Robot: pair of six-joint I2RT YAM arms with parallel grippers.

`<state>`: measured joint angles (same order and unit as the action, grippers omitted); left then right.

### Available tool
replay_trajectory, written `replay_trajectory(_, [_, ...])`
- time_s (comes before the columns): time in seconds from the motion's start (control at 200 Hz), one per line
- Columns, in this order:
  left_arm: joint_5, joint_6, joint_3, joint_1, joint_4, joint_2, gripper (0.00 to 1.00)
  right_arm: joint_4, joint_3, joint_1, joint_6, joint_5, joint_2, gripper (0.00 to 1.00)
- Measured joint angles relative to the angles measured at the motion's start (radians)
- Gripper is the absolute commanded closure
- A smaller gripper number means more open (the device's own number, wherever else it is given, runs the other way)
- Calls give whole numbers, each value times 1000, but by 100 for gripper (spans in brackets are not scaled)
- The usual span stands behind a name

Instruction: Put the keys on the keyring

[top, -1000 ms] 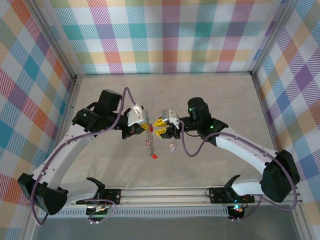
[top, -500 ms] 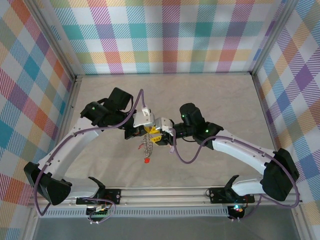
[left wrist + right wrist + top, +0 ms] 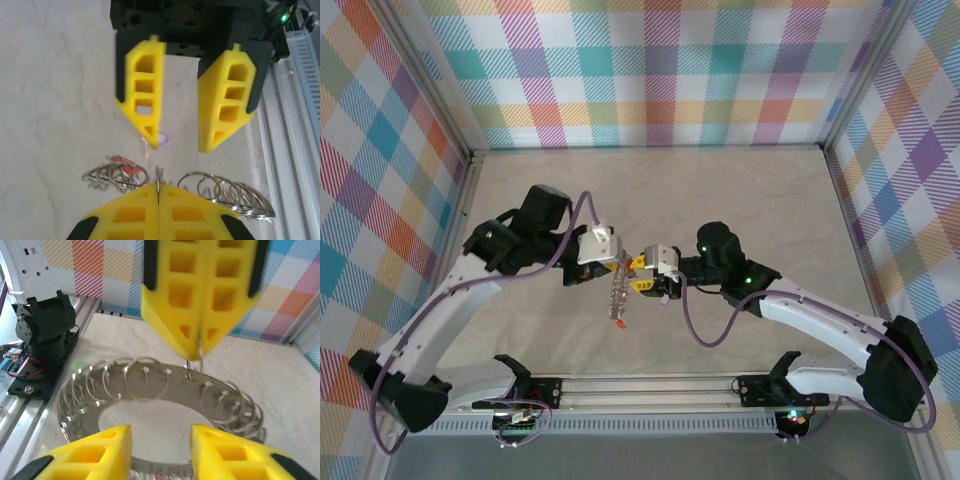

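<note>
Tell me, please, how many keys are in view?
2. A red key hangs at the low end of the keyring; a lilac key lies on the table near the right gripper. More may be hidden in it.

keyring (image 3: 75, 402) near rim cut off | lilac key (image 3: 164, 140) blurred, half hidden

Keyring (image 3: 107, 385): silvery band carrying many small split rings, open middle, hanging edge-down, one split ring pinched in the left gripper (image 3: 200, 345). Red key (image 3: 619, 324) dangles at its bottom. Lilac key (image 3: 164, 139) lies on the table, mostly hidden.
</note>
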<state>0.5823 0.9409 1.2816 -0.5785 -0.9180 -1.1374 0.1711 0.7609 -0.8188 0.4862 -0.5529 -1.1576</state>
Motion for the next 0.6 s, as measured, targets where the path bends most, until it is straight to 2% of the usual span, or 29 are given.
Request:
replay_trajectory(0.105, [69, 14, -70, 0, 61, 74, 100, 34, -23, 0, -19, -1, 32, 60])
replay_trajectory(0.275, [185, 14, -79, 0, 146, 54, 100, 112, -34, -5, -58, -4, 41, 64])
replay_trajectory(0.6, [280, -40, -106, 0, 262, 41, 100, 139, -40, -29, -59, 21, 101, 67])
